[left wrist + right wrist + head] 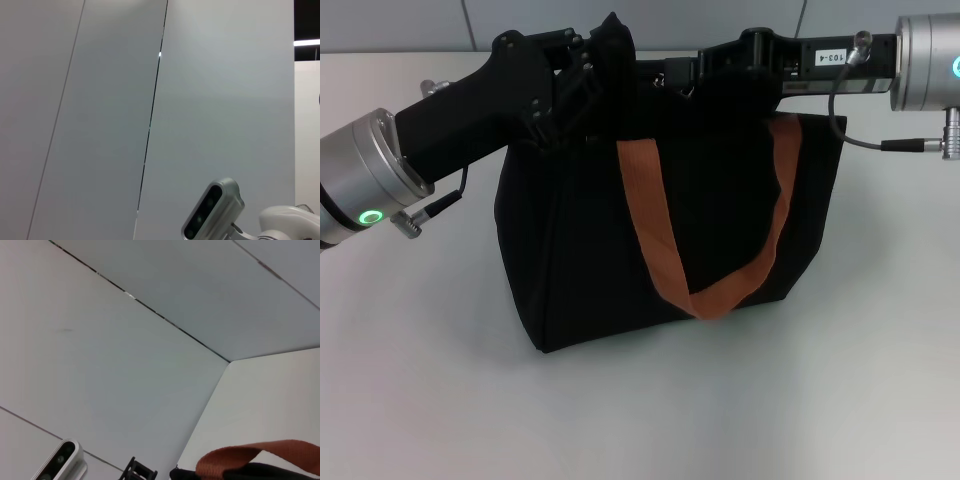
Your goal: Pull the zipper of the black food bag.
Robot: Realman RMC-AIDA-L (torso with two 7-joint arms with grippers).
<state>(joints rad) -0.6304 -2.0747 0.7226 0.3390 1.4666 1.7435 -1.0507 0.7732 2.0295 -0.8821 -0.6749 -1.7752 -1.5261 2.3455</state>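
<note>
The black food bag (580, 240) stands upright in the middle of the white table, one orange-brown strap handle (670, 250) hanging down its front. My left gripper (588, 62) reaches over the bag's top left end, shut on a peak of black fabric (612, 32) that it holds raised. From the right, my right gripper (712, 72) lies along the bag's top edge, black against black. The zipper is hidden behind the arms and the top edge. A strap (260, 456) and a sliver of the bag (270, 472) show in the right wrist view.
White table (650, 410) spreads in front of and beside the bag. Grey wall panels (100, 100) stand behind it. The robot's head camera (212, 210) shows in the left wrist view. A cable (865, 140) hangs from the right arm above the bag's right end.
</note>
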